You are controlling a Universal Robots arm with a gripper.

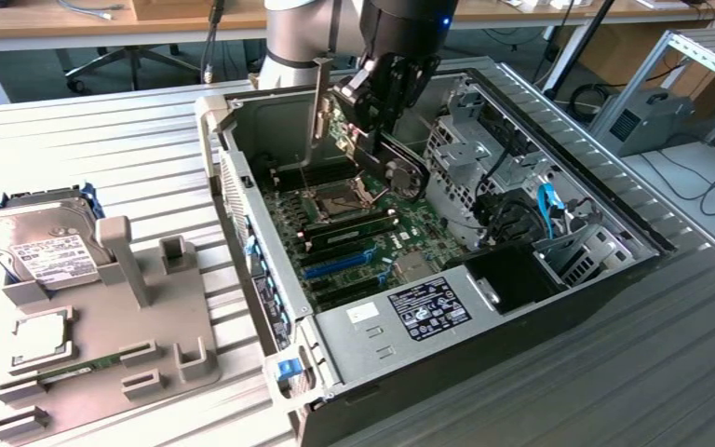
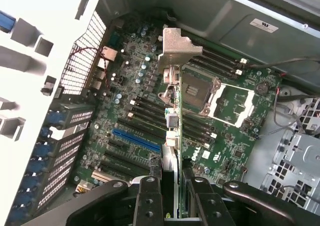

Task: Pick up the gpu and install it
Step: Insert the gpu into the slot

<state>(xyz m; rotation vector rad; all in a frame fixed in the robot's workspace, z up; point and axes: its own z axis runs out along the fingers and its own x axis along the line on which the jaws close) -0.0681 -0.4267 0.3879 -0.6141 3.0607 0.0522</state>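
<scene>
Above green motherboard, claw gripping thin silver-bracketed gpu

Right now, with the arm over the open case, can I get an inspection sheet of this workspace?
Surface: slatted metal table carrying an open computer case.
Job's things: gpu held edge-on above the motherboard, not seated.
Clutter: grey holder tray beside the case, with a hard drive, processor chip and memory stick.
Grippers: gripper shut on the gpu, over the case.
Cables: blue cables inside the case; black cables on the floor at the exterior view's right.
Surroundings: wooden desks behind; metal frame and grey box at the exterior view's right.
</scene>
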